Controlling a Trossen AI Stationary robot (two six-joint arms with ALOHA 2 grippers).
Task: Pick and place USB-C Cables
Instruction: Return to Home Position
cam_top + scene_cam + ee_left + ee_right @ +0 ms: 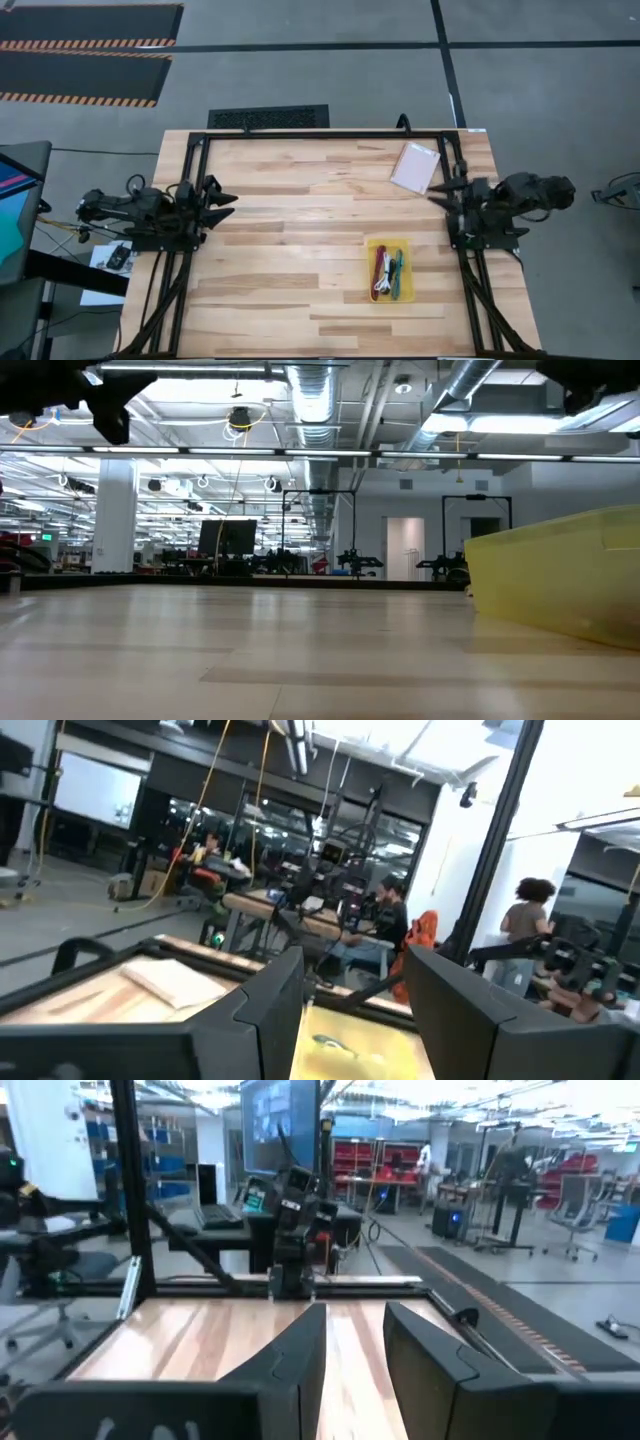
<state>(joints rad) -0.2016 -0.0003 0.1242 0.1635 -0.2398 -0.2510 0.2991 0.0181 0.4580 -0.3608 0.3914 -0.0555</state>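
Right gripper sits at its table edge, fingers apart, holding nothing. Left gripper is at the opposite edge, also spread and empty.

I see the cables in the yellow tray: red, white, teal and a dark one, side by side. The tray lies ahead of the right gripper and off to one side, near it. It is well apart from the left gripper, so the right arm is nearer. The cables' long axis runs along the tray, crosswise to where both grippers point.

The pink packet lies just beside the right gripper, on the side away from the tray.

I see no cable loose on the table, so I judge the cables are still to be picked from the tray, with nothing blocking.
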